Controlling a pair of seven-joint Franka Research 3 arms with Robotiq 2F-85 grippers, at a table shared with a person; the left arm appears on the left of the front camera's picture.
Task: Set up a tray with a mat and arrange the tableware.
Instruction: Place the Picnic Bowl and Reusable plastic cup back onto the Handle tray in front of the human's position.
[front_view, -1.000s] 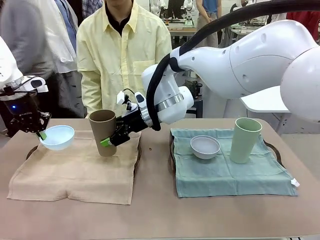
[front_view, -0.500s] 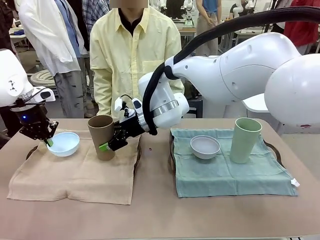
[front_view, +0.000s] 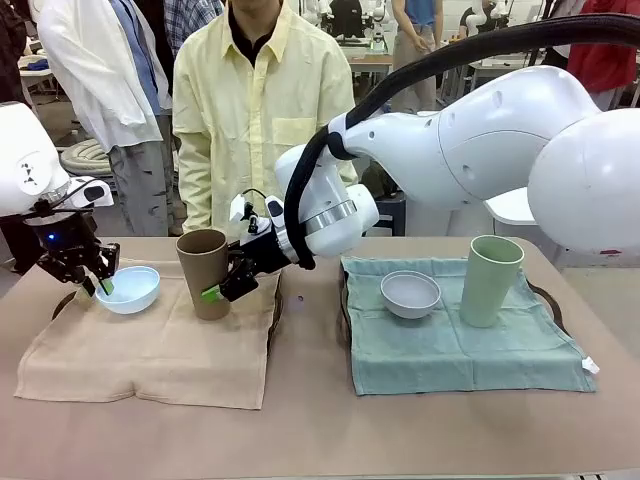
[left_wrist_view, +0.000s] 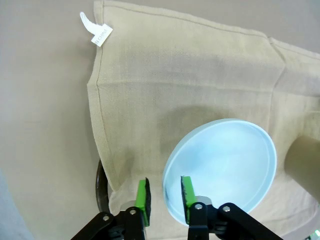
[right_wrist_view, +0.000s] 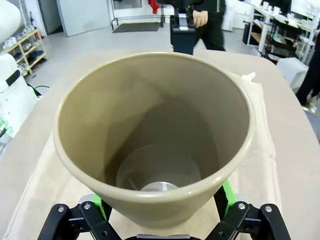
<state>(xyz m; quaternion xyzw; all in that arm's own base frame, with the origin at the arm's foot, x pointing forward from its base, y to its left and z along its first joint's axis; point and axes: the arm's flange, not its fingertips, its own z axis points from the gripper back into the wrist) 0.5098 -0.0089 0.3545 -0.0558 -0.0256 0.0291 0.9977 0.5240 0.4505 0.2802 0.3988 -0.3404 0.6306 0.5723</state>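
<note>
Left gripper (left_wrist_view: 164, 196): fingers spread astride the blue bowl (front_view: 128, 288) rim, bowl resting on the tan mat (front_view: 150, 345); lifting skewed could catch the rim and tip it. Right gripper (front_view: 212, 292): fingers flank the brown cup (front_view: 204, 272), contact unclear; the tall cup stands upright but may topple on withdrawal.

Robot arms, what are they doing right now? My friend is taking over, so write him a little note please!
Left gripper: open, pads on either side of the pale blue bowl rim; the bowl sits on the tan mat.
Right gripper: fingers flank the tan-brown cup on the same mat; grip unclear.
Done: greyish white bowl and pale green cup stand on the green mat; a tray rim shows under it.
Left: probably back both grippers away and check the tan-brown cup stands steady.
</note>
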